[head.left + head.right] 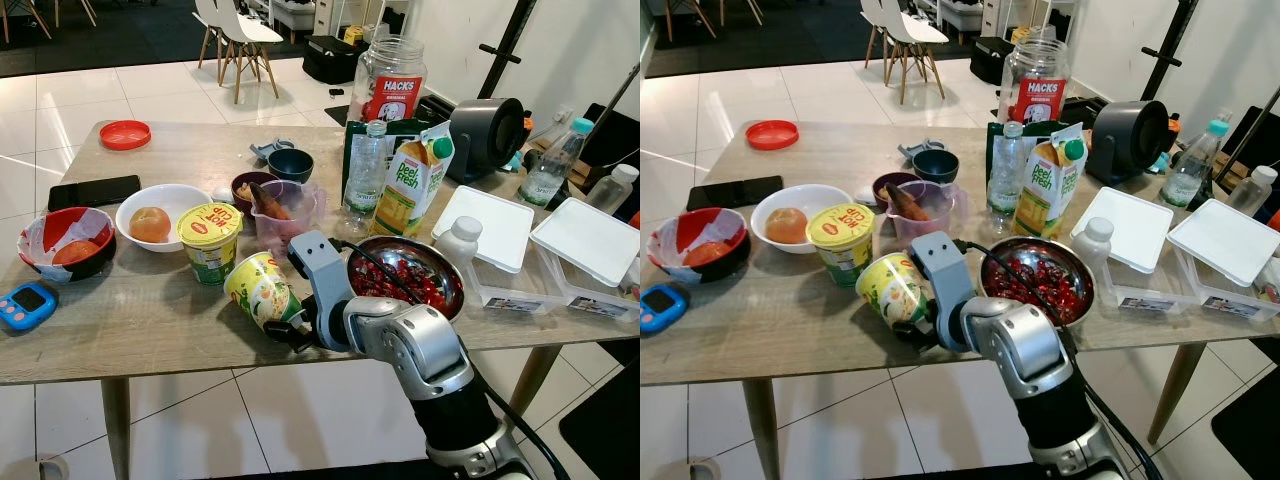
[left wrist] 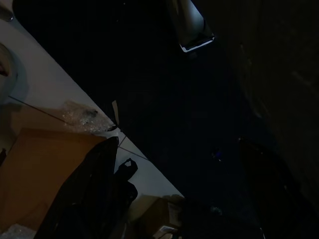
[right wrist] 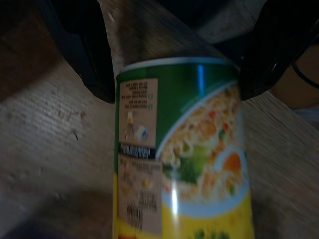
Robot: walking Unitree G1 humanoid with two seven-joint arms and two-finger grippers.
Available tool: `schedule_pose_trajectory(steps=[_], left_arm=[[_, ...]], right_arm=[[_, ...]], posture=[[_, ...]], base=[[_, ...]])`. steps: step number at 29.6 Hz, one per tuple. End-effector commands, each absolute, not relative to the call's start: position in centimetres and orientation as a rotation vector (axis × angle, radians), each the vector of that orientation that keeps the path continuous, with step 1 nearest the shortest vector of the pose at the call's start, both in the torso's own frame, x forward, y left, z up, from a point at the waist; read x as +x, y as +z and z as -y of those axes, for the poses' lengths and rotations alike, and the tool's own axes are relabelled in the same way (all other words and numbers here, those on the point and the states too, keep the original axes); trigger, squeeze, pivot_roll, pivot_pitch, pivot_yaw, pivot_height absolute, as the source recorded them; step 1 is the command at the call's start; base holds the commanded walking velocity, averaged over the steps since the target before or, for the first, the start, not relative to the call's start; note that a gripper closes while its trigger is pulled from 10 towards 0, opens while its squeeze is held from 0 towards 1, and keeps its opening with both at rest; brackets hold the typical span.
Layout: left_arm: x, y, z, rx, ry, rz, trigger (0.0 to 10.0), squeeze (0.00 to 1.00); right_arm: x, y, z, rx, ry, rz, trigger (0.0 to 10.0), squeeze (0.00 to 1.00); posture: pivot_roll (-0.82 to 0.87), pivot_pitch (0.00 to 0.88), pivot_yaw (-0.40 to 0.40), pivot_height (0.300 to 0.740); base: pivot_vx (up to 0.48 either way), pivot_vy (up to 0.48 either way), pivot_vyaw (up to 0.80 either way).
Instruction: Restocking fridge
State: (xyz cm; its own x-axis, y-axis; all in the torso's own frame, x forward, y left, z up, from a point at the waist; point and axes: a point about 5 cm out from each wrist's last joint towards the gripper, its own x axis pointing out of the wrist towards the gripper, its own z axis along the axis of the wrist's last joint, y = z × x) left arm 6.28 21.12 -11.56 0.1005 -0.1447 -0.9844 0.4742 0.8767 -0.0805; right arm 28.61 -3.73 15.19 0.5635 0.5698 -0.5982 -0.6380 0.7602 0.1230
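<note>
A yellow and green instant noodle cup [image 1: 258, 288] leans tilted near the front edge of the wooden table [image 1: 150, 335]. My right gripper [image 1: 287, 328] is shut on its lower end, reaching in from the front. In the right wrist view the cup [image 3: 184, 149] sits between the two black fingers [image 3: 89, 59], which press on both of its sides. A second noodle cup [image 1: 210, 240] stands upright just behind and to the left. My left arm hangs idle in the dark beside a pale floor [image 2: 45, 94].
A metal bowl of red wrapped sweets sits right beside my right arm. Behind stand a juice carton [image 1: 412, 190], a water bottle [image 1: 365, 175], a clear jug [image 1: 285, 215] and small bowls. Lidded white boxes [image 1: 500, 245] are at right, fruit bowls [image 1: 160, 215] at left.
</note>
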Motion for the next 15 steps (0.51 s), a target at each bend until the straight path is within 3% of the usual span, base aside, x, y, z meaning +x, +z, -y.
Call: schedule_pose_trajectory(steps=[1, 3, 4, 5, 7, 15], left_arm=[[5.6, -11.9, -19.7, 0.261, -0.523, -1.414, 10.0, 0.0], [5.6, -11.9, -19.7, 0.261, -0.523, -1.414, 10.0, 0.0], [5.6, -11.9, -19.7, 0.262, -0.523, -1.413, 10.0, 0.0], [5.6, -11.8, -19.8, 0.261, -0.522, -1.413, 10.0, 0.0], [5.6, -11.8, -19.8, 0.262, -0.52, -1.413, 10.0, 0.0], [5.7, -11.8, -19.9, 0.265, -0.515, -1.415, 10.0, 0.0]], right_arm=[[28.5, 14.5, 4.0, -0.12, 0.703, -0.688, 7.2, 0.0], [28.5, 14.5, 4.0, -0.12, 0.703, -0.688, 7.2, 0.0], [28.5, 14.5, 4.0, -0.118, 0.706, -0.683, 1.8, 0.0], [28.6, 14.5, 4.0, -0.112, 0.704, -0.675, 0.0, 0.0], [28.8, 14.5, 4.3, -0.101, 0.698, -0.661, 10.0, 0.0], [29.5, 14.9, 5.5, 0.01, 0.705, -0.593, 10.0, 0.0]], posture=[[-0.16, 0.065, -0.115, 0.74], [-0.16, 0.065, -0.115, 0.74], [-0.15, 0.066, -0.112, 0.74], [-0.15, 0.066, -0.112, 0.74], [-0.15, 0.065, -0.11, 0.74], [-0.14, 0.067, -0.104, 0.74]], base=[[0.0, 0.0, 0.0], [0.0, 0.0, 0.0], [0.0, 0.0, 0.0], [0.0, 0.0, 0.0], [0.0, 0.0, 0.0], [0.0, 0.0, 0.0]])
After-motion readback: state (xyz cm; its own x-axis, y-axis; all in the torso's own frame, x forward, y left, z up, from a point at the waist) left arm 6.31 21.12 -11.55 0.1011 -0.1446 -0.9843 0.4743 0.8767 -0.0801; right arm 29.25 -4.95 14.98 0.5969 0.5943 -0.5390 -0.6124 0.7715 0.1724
